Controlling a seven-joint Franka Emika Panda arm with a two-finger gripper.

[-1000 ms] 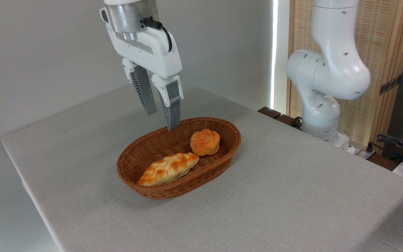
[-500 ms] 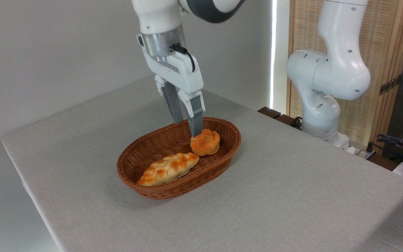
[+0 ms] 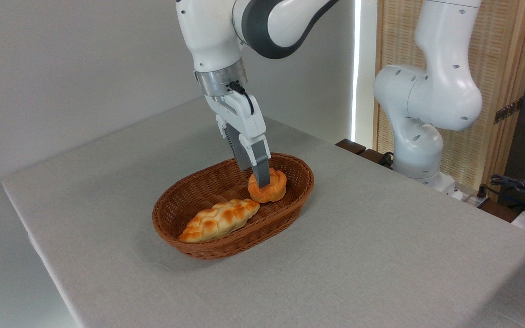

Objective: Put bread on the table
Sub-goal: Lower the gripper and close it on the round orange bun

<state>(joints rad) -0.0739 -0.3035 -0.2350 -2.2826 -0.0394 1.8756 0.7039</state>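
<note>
The bread (image 3: 276,186), a small round orange-golden bun, lies in the right end of a brown wicker basket (image 3: 169,202) on the light grey table (image 3: 381,255). My gripper (image 3: 256,179) has come down into the basket over the bun. It is open. The near finger (image 3: 260,169) crosses in front of the bun's left half, and the far finger hangs left of the bun with its tip in view. The bun rests on the basket floor.
A longer, paler braided loaf (image 3: 219,219) lies in the basket's left front half, close to the bun. The white arm's base and lower links (image 3: 426,105) stand past the table's far right edge, in front of a wooden slatted screen (image 3: 495,68).
The gripper has moved right and down, from above the basket's back rim to the bun. The bun and the loaf have not moved.
</note>
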